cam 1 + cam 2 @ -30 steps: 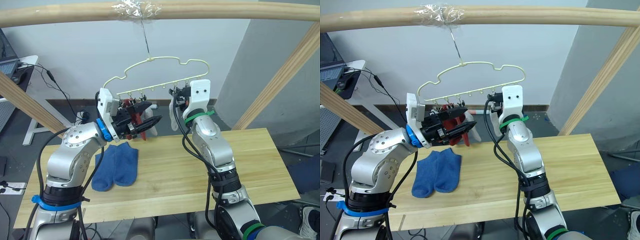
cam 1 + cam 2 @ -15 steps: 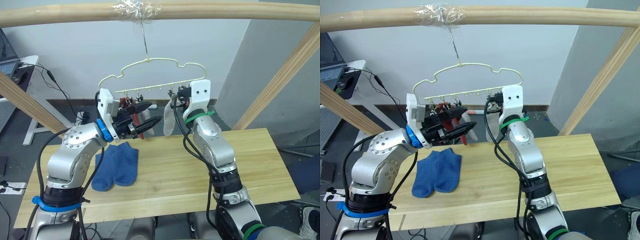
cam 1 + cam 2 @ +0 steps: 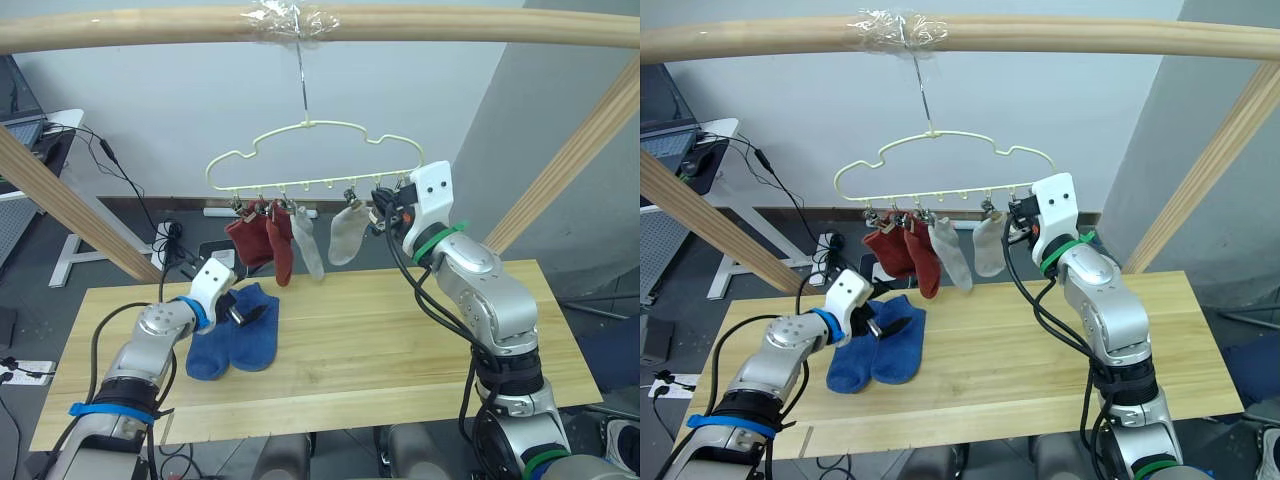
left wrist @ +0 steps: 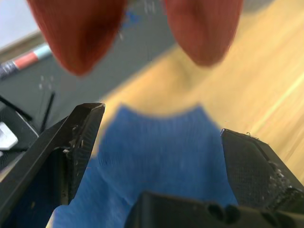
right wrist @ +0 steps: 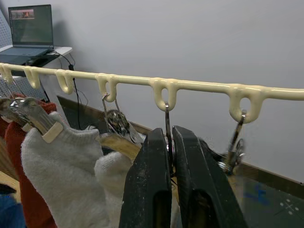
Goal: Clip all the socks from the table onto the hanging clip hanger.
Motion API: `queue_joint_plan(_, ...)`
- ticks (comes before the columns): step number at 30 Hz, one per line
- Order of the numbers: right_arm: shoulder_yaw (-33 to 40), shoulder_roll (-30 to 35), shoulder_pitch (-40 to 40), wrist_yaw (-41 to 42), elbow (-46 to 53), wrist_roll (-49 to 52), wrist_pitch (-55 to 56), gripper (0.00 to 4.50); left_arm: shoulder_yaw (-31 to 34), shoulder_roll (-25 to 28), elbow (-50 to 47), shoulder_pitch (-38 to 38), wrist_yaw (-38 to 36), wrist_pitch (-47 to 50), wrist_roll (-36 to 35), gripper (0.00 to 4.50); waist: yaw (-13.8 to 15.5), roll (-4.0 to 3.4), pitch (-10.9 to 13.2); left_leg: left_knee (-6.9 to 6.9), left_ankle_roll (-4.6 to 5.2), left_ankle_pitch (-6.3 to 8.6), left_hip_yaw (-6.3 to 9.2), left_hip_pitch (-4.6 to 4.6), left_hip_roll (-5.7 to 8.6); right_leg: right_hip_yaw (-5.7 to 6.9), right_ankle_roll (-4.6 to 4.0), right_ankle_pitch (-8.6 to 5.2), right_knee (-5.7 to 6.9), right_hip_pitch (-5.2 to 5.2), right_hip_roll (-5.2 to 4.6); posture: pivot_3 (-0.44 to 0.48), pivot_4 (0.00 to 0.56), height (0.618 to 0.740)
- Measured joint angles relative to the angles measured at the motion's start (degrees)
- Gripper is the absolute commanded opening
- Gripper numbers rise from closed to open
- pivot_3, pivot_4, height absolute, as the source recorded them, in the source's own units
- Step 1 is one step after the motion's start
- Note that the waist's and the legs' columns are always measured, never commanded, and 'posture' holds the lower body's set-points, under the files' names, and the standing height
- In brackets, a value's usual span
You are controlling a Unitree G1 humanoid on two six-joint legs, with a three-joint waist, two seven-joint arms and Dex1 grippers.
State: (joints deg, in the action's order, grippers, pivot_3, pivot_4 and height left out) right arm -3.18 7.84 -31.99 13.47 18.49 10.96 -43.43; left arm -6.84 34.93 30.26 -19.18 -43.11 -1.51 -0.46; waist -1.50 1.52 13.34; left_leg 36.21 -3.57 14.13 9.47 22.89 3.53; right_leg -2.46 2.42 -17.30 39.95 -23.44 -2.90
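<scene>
**A robotics test room, not a home**

This is a lab or workshop set up for trials. A rough frame of round wooden beams (image 3: 150,28) stands over the plank desk (image 3: 400,340), with a clip hanger (image 3: 310,150) taped to the top beam. At 10 o'clock a white side table (image 3: 700,135) carries a laptop (image 5: 31,26), and loose black cables (image 3: 120,175) trail down to a power strip (image 3: 170,235) on the grey floor (image 3: 40,300). The walls are bare.

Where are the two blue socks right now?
In the left eye view the blue socks lie side by side on the table, toward its left end, below the hanging red socks, with the open left gripper just above them.
</scene>
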Motion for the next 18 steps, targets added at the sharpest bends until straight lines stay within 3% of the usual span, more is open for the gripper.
queue_joint_plan(5, 0.4, -0.2, 0.0, -1.0, 0.8, 1.0, -1.5, 0.0, -1.9, -1.2, 1.9, 0.3, 0.0, -1.6, 3.1, 4.47, -0.2, 0.06, -0.2, 0.01, 0.01, 0.0, 0.02, -0.01, -0.01, 0.04, 0.0, 0.0, 0.04, 0.0, 0.0, 0.026, 0.196, 0.74)
queue_joint_plan(6, 0.4, -0.2, 0.0, -1.1, 0.8, 1.1, -1.7, 0.0, -2.0, -1.3, 2.1, 0.2, 0.0, -1.8, 3.5, 4.3, -0.2, 0.05, -0.3, 0.0, 0.02, 0.0, 0.01, -0.01, -0.01, 0.04, 0.0, 0.0, 0.04, 0.01, 0.0, 0.026, 0.196, 0.74)
queue_joint_plan(9, 1.2, -0.1, 0.0, -1.4, 0.7, 1.2, -2.1, 0.0, -2.3, -2.7, 5.5, -1.1, 1.1, -3.9, 4.6, 3.7, -0.1, -0.04, -0.7, 0.01, 0.13, 0.01, -0.01, -0.07, 0.06, 0.07, 0.0, 0.0, 0.03, 0.11, -0.05, 0.023, 0.203, 0.74)
queue_joint_plan(18, 1.9, 1.1, -0.3, -1.5, -0.3, 1.5, -1.7, 0.0, -3.0, -3.9, 8.6, -1.3, -0.6, -7.9, 5.4, 1.14, -0.3, -0.09, -1.1, 0.01, 0.41, -0.02, -0.01, -0.21, 0.03, 0.08, -0.07, 0.21, 0.07, 0.21, -0.03, 0.018, 0.219, 0.74)
